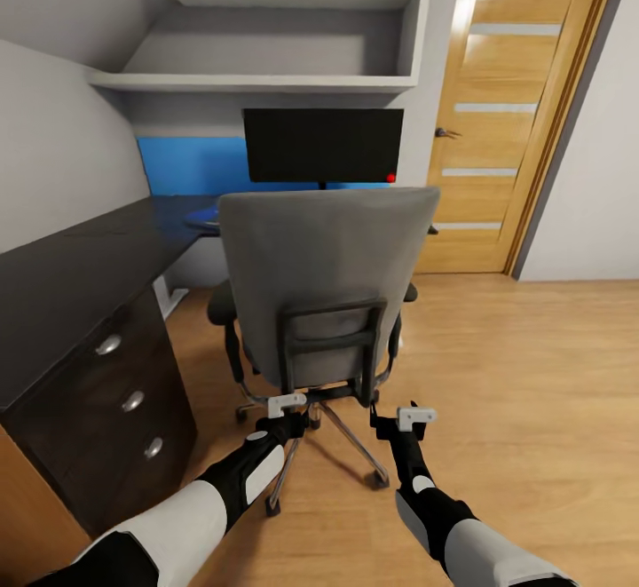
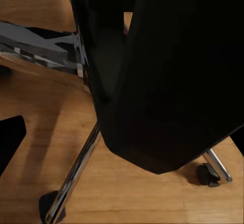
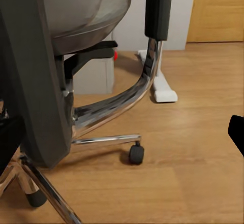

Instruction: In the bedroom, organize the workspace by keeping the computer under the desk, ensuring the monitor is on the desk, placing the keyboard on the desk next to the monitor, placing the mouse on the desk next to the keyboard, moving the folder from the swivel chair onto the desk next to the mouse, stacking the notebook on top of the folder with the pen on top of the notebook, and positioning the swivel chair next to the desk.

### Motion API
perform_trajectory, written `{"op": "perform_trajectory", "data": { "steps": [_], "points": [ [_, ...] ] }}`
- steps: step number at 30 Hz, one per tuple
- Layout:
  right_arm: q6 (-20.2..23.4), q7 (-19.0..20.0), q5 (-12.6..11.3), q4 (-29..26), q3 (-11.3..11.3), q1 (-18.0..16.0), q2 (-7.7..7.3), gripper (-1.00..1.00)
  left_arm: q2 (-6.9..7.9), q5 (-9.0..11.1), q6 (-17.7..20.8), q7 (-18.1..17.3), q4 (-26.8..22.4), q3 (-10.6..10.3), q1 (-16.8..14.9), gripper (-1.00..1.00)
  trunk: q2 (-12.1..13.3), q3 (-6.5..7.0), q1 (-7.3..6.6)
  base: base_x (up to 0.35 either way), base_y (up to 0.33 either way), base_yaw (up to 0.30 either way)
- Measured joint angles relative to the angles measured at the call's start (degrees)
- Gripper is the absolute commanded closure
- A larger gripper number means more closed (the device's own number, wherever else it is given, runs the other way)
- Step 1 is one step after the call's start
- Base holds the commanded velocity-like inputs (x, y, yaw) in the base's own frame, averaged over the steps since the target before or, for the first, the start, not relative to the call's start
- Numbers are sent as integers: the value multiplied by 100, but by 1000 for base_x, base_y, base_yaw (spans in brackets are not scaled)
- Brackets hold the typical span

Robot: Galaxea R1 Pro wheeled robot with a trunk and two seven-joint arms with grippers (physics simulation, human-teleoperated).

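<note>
1. The robot stands right behind the swivel chair (image 1: 324, 285), looking at its grey backrest, with both arms reaching low toward the black frame at the back of it
2. The chair is straight ahead of both grippers, its back rising upright between them. The left gripper (image 1: 286, 408) sits just beside the lower left of that frame and the right gripper (image 1: 410, 418) just beside the lower right, so neither arm looks clearly nearer
3. Left gripper: I cannot tell how far it is open. Its wrist view is mostly a dark close surface, probably the chair back, with a chrome leg (image 2: 76, 170) and casters on the wooden floor (image 2: 30, 112) below
4. Right gripper: dark finger edges show at either side of its wrist view with wide space between, so it looks spread apart and holding nothing. That view looks under the seat at the chrome base and a caster (image 3: 136, 154)
5. The chair faces the desk (image 1: 80, 258), whose glossy black top runs along the left and across the far wall. The monitor (image 1: 323, 145) stands on the far part with its red light lit
6. My read: the chair is near the desk but not tucked in, and a push forward from both arms would do it
7. Hidden: the backrest blocks the seat, so any folder there can't be seen, nor the desk surface under the monitor. A small red spot under the desk (image 3: 116, 56) may be the computer, hard to say
</note>
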Motion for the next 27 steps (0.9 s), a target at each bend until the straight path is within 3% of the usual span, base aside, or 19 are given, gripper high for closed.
{"op": "perform_trajectory", "data": {
  "steps": [4,27],
  "points": [
    [-1,-3,-1,0,0,0,0,-100,0,-2,0,0,1,-2,-1,-100,0,0,0,289,-1,0],
    [-11,-3,-5,-1,-11,0,-9,-100,0,-18,-16,2,0,2,1,-100,0,0,1,122,0,0]
  ]
}}
